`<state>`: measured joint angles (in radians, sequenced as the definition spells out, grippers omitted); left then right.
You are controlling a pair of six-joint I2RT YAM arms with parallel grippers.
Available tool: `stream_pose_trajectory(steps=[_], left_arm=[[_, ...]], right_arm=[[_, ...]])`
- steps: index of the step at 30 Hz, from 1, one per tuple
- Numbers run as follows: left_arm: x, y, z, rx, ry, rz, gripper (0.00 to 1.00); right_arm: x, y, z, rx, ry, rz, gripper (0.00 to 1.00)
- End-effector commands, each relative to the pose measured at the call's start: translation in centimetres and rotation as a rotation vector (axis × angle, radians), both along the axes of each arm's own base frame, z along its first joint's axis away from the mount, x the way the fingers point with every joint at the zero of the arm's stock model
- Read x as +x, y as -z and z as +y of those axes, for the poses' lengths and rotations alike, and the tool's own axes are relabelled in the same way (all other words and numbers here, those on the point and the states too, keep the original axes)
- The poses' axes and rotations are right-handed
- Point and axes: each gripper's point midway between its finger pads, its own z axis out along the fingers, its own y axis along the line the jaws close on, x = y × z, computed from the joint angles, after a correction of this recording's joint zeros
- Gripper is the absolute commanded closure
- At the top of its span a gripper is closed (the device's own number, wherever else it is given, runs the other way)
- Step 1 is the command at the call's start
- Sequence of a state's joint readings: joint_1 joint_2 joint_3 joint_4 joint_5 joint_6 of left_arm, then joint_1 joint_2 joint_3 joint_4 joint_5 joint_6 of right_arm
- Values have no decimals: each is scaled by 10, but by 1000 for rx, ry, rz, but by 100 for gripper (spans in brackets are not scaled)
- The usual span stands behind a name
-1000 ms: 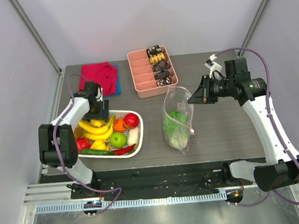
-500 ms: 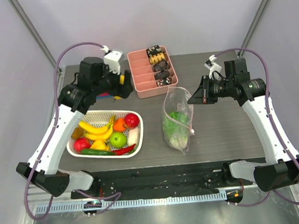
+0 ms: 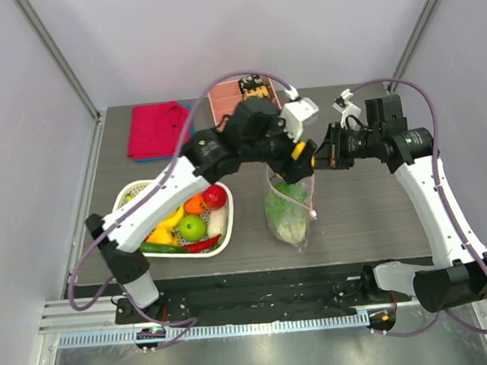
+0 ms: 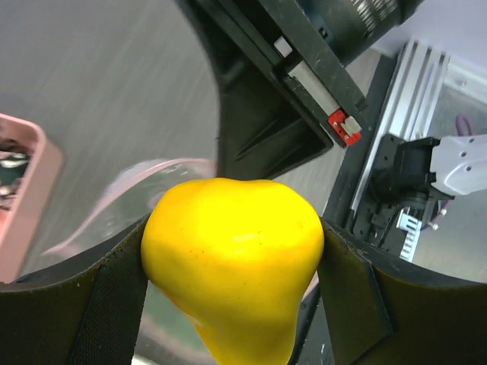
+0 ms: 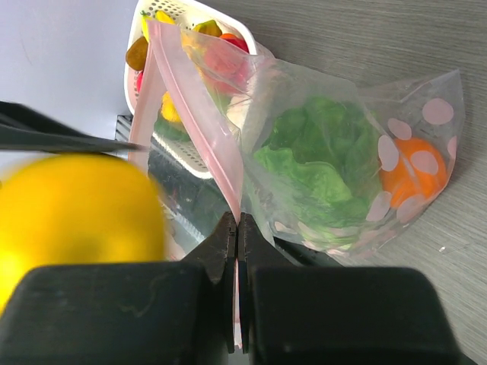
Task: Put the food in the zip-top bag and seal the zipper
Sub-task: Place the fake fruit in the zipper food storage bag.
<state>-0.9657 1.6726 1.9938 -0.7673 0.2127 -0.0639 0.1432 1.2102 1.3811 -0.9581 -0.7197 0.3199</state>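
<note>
My left gripper [image 3: 300, 155] is shut on a yellow pepper [image 4: 232, 255] and holds it just above the mouth of the zip-top bag [image 3: 290, 197]. The pepper also shows blurred in the right wrist view [image 5: 72, 220]. My right gripper [image 3: 314, 158] is shut on the bag's pink zipper strip [image 5: 205, 129] and holds the bag's mouth up. Inside the bag lie green lettuce [image 5: 319, 171] and an orange [image 5: 407, 175]. More food sits in the white mesh basket [image 3: 227, 227]: a green apple [image 3: 192, 228], a red fruit [image 3: 214, 195], bananas [image 3: 172, 218].
A pink compartment tray [image 3: 223, 100] with rolled patterned cloth pieces stands at the back, partly hidden by my left arm. Red and blue folded cloths [image 3: 158, 128] lie at the back left. The table's front edge runs just below the basket and the bag.
My left arm has lifted out of the basket with the yellow pepper and swung right across the table to the bag's mouth. The right gripper and the bag have stayed put.
</note>
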Motion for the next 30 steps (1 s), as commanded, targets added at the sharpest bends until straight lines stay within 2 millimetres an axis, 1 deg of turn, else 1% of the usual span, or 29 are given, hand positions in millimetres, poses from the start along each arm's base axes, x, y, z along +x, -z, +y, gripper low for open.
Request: stream_pose_trajectory(steps=[1,3,5,6,8,9,10,11,12,14,15,16,17,18,19,20,22,24,25,27,28,29,30], left_arm=[[12,27,-20,71,-42,33,39],[23,38,-18,114,-93,31,38],[29,47,-18,135,-118,31,37],[34,48,-17,139,-146,19,36],[37,45,-14,134,-164,4,34],[38,47,-13,136,-170,1,34],[43,47,-9,144,-204,-15,33],[45,47,-7,145,-216,-22,31],[46,48,-5,153,-230,-23,26],[51,47,0,170,-267,-30,20],[53,42,0,165,-282,-28,9],[51,42,3,175,-285,-18,2],[50,39,4,165,-286,-15,0],[48,28,7,133,-290,-8,0],[45,22,5,97,-274,3,0],[46,13,8,65,-276,10,0],[35,-13,11,-11,-235,25,0],[29,-29,19,-70,-191,68,0],[24,-44,31,-108,-182,67,0],[38,-51,59,-140,-207,94,0],[41,-59,79,-166,-251,105,0],[57,-40,106,-145,-295,169,0],[62,-32,121,-136,-314,194,0]], right_arm=[[-7,-21,2,24,-13,-64,99],[-10,-25,2,29,-9,-67,99],[-11,-27,1,26,-4,-73,99],[-13,-28,1,26,-4,-73,99],[-14,-29,0,24,0,-73,99],[-16,-28,0,22,1,-69,99],[-16,-30,0,23,0,-72,99],[-17,-31,0,26,2,-73,99],[-17,-32,1,29,1,-73,99],[-16,-35,1,39,6,-70,99],[-16,-36,2,42,6,-72,99],[-16,-37,2,43,7,-74,99],[-15,-38,2,43,8,-78,99],[-15,-38,2,44,11,-75,99],[-15,-38,1,45,14,-71,99],[-14,-37,1,42,14,-71,99],[-13,-36,1,40,18,-70,99],[-11,-35,0,32,26,-67,99],[-11,-35,-1,29,29,-67,99],[-11,-36,-2,27,30,-71,99],[-11,-37,-2,27,29,-76,99],[-10,-37,-2,27,33,-77,99],[-10,-38,-3,26,35,-79,99]])
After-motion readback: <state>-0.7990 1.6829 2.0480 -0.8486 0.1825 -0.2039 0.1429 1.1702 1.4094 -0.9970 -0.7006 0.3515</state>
